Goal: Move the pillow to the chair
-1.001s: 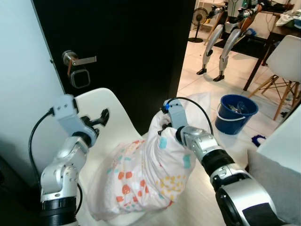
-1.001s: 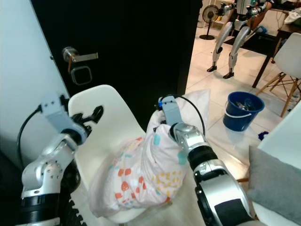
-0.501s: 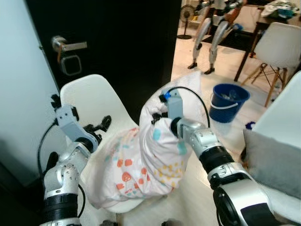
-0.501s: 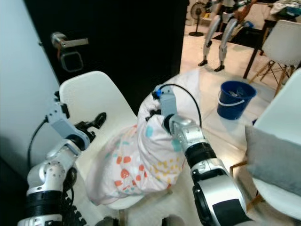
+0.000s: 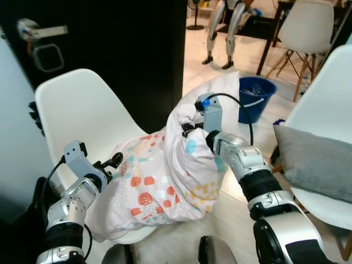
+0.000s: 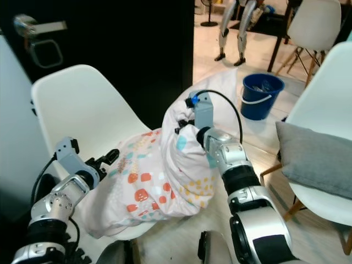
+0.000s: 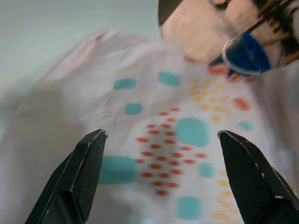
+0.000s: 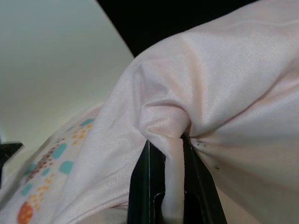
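No readable brand, label or writing on anything; the pillow [image 5: 165, 184] carries only a print of orange, teal and yellow blocks and dots on white fabric. It lies on the seat of the white chair [image 5: 77, 110], bulk on the seat, its upper end pulled up into a peak toward the robot's right. The right gripper [image 5: 190, 129] is at that peak, jaws clenched on a pinched fold of the pillow cloth; the right wrist view gives the close look, white fabric bunched and squeezed between the two black fingers [image 8: 148, 186], with the chair's pale back behind. The head views do not show that pinch clearly, fabric wraps round the gripper. The left gripper [image 5: 113, 161] sits low at the pillow's left edge, just beside the cloth, jaws released and spread; the left wrist view shows both black fingers [image 7: 79, 175] wide apart with the printed pillow surface between and beyond them, no touching visible. That view also catches the blue bucket [image 7: 245, 53], blurred. Head views add the surroundings: blue bucket [image 5: 256, 96] on the tiled floor beyond the pillow, a grey cushion [image 5: 313, 168] on a second white chair [image 5: 330, 82] at the right, a black door with metal handle [image 5: 41, 33] behind, another robot's legs [image 5: 223, 27] standing far back.
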